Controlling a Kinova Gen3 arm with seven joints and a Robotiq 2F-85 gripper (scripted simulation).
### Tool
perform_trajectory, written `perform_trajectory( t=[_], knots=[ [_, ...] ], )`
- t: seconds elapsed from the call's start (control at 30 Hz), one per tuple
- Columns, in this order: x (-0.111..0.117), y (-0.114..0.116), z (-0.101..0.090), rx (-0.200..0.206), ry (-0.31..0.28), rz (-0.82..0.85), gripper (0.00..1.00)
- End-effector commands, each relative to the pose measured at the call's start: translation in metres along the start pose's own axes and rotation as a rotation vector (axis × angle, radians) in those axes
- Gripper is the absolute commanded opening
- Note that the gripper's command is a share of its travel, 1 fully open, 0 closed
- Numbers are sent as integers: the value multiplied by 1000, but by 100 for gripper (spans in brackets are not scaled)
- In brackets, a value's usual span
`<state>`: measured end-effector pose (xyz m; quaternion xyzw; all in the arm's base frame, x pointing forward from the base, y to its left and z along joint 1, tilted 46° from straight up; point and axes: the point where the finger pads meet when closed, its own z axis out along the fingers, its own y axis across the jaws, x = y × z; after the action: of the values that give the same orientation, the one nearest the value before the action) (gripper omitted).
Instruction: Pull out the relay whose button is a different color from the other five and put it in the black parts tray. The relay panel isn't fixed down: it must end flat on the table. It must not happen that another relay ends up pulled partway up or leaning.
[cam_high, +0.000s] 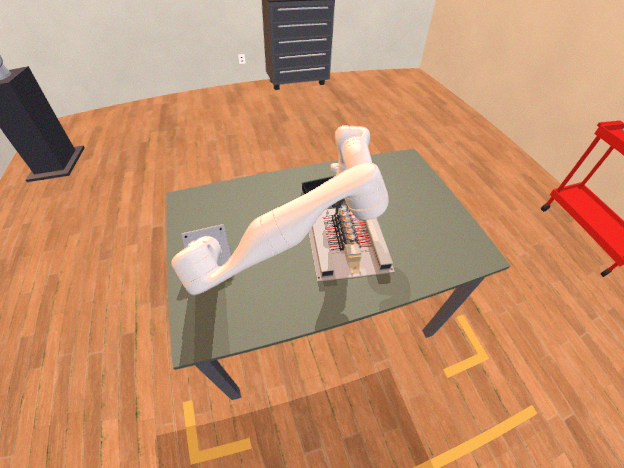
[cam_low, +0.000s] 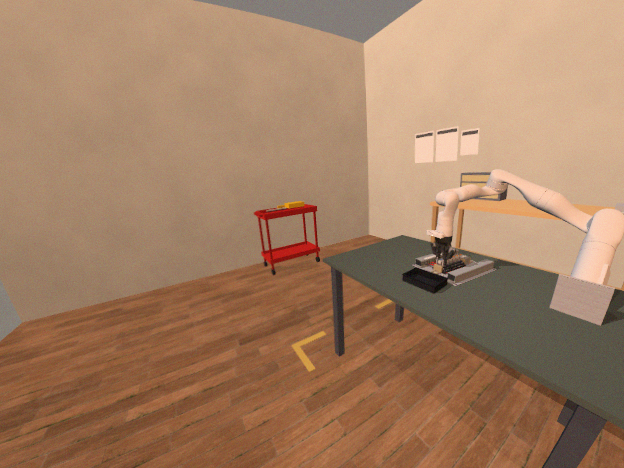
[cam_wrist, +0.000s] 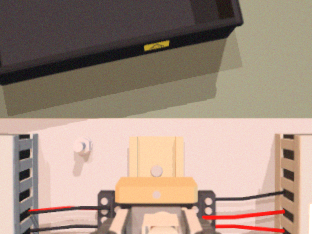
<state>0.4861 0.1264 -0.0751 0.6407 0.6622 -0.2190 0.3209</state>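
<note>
The relay panel (cam_high: 338, 271) (cam_wrist: 240, 155) lies on the table beside the black parts tray (cam_high: 306, 187) (cam_low: 421, 284) (cam_wrist: 100, 59). A row of relays with orange buttons runs along its middle; a blue button (cam_high: 342, 207) shows at the row's tray end in the top view. My gripper (cam_low: 442, 265) (cam_wrist: 157, 223) points down at that end of the row. It is shut on a relay, whose pale top shows at the bottom edge of the wrist view. The relay's lower part and its button are hidden there, and whether it still sits in its socket cannot be told.
Grey slotted wire ducts (cam_high: 379, 246) (cam_low: 471, 272) (cam_wrist: 25, 175) flank the row, with red and black wires running to them. A tan end block (cam_high: 353, 256) (cam_wrist: 156, 191) stands at each end of the row. A small screw post (cam_wrist: 82, 146) stands on the panel near the tray.
</note>
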Motion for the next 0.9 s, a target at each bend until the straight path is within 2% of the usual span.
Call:
perform_trajectory(
  t=[0.0,0.87],
  knots=[
    [0,1,-1,8,1,0,0],
    [0,2,-1,41,1,0,0]
  ],
)
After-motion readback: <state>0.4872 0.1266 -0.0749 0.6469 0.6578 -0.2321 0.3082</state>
